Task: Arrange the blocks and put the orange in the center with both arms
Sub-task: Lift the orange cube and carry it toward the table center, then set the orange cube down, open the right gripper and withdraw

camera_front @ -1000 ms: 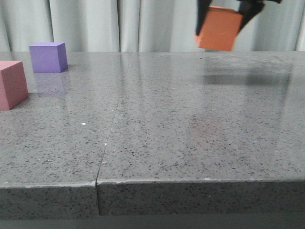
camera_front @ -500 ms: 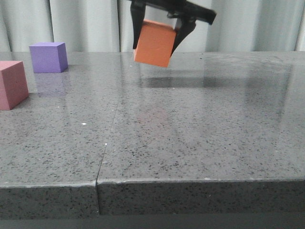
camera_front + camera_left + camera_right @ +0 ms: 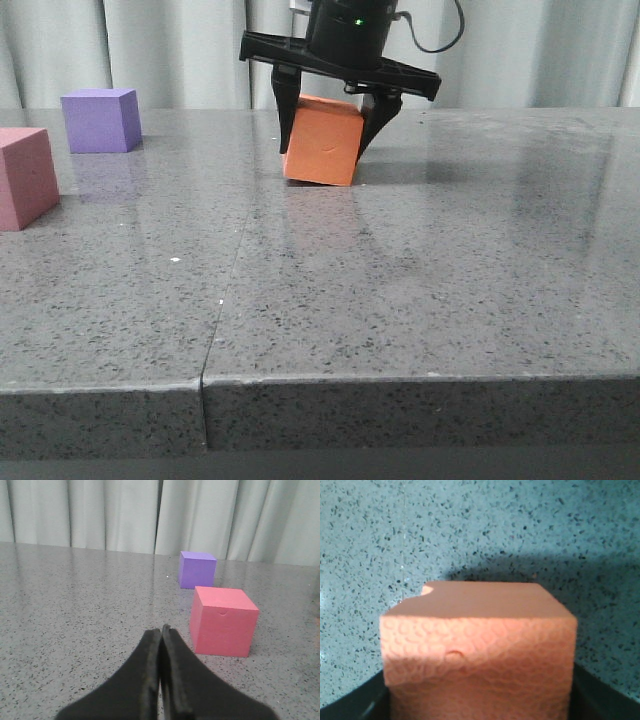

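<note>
The right pincer (image 3: 326,130), pinching the orange cube (image 3: 322,141), has carried it leftward and down to the worktop (image 3: 420,280), tilted, well right of the purple cube (image 3: 100,120) and pink cube (image 3: 25,177). Release seems next. The left pincer (image 3: 161,630) is pressed together, empty.

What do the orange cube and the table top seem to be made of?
The orange cube looks like soft foam with a matte finish: its near face in the right wrist view shows a fine cell-like texture, a small dent and a nick at one edge. The table top looks like polished speckled grey stone, possibly granite or an imitation: it reflects the cubes and has a straight seam.
</note>
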